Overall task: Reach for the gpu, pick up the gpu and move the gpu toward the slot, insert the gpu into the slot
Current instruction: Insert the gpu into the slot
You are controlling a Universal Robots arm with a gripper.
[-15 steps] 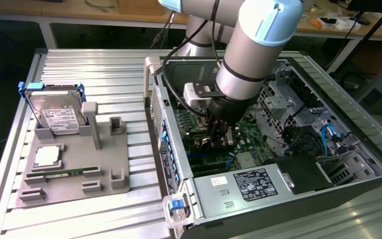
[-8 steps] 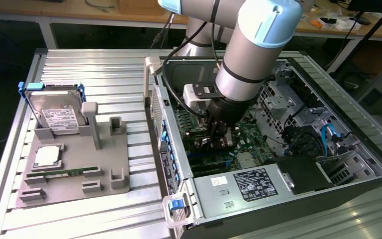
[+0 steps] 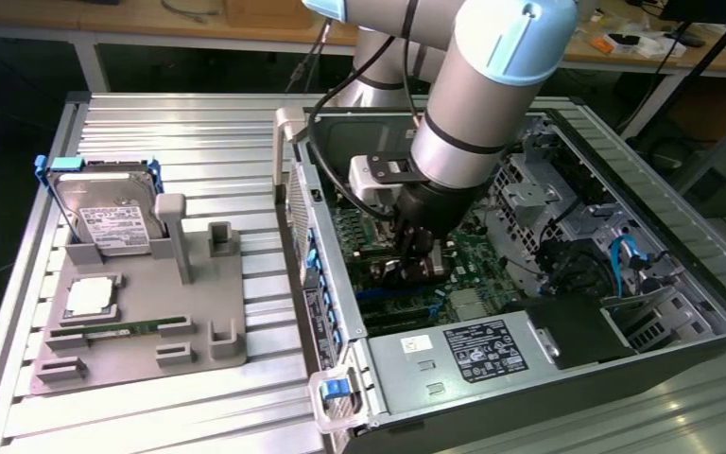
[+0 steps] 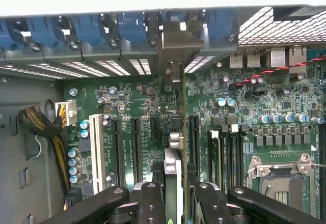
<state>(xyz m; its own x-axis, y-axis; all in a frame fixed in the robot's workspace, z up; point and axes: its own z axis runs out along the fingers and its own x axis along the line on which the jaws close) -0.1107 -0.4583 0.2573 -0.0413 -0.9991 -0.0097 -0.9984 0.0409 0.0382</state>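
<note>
My claw [image 4: 177, 193] is clamped on the gpu [image 4: 173, 165], held edge-on above the motherboard [image 4: 137, 112]; exterior view: gpu at claw's 6 o'clock.

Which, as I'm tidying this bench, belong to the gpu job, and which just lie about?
Job: gripper, the gpu it holds, motherboard slots, computer case.
Lying about: hard drive, memory stick, silver chip, grey holder.
</note>
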